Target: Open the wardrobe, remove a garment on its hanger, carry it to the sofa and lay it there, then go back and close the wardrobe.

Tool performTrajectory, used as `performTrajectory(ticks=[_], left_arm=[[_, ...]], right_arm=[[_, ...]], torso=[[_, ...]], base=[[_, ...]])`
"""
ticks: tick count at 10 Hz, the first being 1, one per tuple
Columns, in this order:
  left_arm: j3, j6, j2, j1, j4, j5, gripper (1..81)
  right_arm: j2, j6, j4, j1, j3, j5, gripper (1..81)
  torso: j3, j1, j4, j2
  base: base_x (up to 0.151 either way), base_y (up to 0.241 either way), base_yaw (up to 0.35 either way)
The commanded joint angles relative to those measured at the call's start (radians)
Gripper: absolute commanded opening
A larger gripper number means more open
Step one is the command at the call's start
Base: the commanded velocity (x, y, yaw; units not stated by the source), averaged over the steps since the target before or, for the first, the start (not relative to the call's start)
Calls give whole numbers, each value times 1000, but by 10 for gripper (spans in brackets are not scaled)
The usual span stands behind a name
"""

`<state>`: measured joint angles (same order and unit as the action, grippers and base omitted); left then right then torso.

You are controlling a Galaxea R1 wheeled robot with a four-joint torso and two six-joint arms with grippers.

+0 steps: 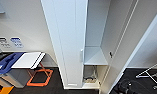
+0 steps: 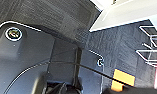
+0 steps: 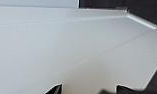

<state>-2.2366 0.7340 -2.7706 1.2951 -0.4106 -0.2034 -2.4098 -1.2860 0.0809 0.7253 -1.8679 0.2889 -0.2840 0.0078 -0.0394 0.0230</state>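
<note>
The wardrobe (image 1: 69, 50) stands straight ahead, tall and white. Its left door (image 1: 66, 37) is shut, with a small vertical handle (image 1: 81, 55) at its edge. The right door (image 1: 124, 50) is swung wide open. Inside I see plain white walls and a bare white shelf (image 1: 94, 56), with some wire-like item (image 1: 90, 75) in the low compartment beneath. My right gripper (image 3: 89, 90) is open, its two dark fingertips (image 3: 55, 88) spread apart right against a flat white wardrobe panel (image 3: 69, 45). In the left wrist view a white wardrobe edge (image 2: 124, 15) lies over dark carpet (image 2: 114, 50).
A white-topped stand on an orange frame (image 1: 40, 75) and a blue and grey object (image 1: 6, 65) sit left of the wardrobe. A white wire rack (image 1: 150, 72) stands at the right on the dark floor; the rack (image 2: 150, 47) and an orange patch (image 2: 122, 78) appear in the left wrist view.
</note>
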Motion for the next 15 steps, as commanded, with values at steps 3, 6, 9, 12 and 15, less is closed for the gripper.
performTrajectory(ticks=[3,6,9,12,15], left_arm=[[12,-5,0,-10,-51,30,811],[-82,-8,-44,31,-163,32,811],[-274,-8,-129,85,-223,30,811],[-338,-16,-161,128,-252,30,811],[-359,-97,-181,169,-316,45,811]], right_arm=[[-165,-13,-407,50,52,56,811],[-279,-9,-614,205,-241,21,811],[-408,-3,-785,356,-627,21,811],[-552,5,-886,495,-946,21,811],[-564,27,-1001,633,-970,16,811]], torso=[[0,0,0,0],[0,0,0,0],[0,0,0,0],[0,0,0,0],[1,0,0,1]], base=[[0,0,0],[0,0,0],[0,0,0],[0,0,0],[0,0,0]])
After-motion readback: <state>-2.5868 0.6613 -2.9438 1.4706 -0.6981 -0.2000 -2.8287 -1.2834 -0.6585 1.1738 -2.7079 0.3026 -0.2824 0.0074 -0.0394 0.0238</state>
